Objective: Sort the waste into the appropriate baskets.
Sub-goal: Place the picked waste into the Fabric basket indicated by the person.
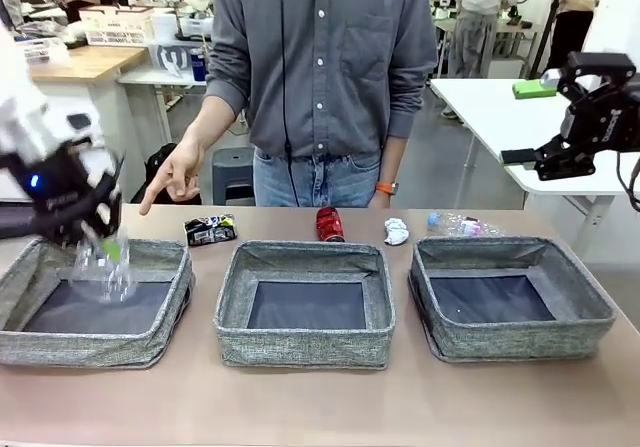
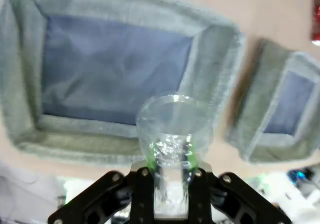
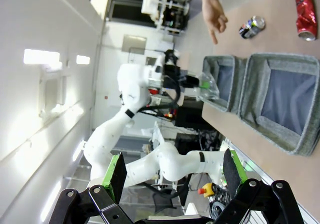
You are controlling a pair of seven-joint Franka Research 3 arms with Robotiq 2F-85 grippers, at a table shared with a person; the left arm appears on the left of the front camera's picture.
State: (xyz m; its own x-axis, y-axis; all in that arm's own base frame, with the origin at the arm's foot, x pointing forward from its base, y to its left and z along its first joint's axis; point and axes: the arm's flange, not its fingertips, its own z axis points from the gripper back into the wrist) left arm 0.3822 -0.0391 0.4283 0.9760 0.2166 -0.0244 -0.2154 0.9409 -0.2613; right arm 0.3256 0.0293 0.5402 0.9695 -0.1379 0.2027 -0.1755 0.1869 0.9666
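1. The left gripper is clamped on the clear plastic cup, held over the left basket (wide rim facing the dark bottom), at nine o'clock from the middle basket.
2. The right gripper has its jaws wide apart and empty, raised at two o'clock from the right basket.
3. At twelve o'clock beyond the baskets lie the crushed black printed can, crushed red can, crumpled white paper ball and clear plastic bottle.

Brown bench. Three grey woven bins in a row: left basket, middle basket, right basket. Toward the far edge, left to right: crushed black printed can, crushed red can, crumpled white paper ball, clear plastic bottle, lying flat.
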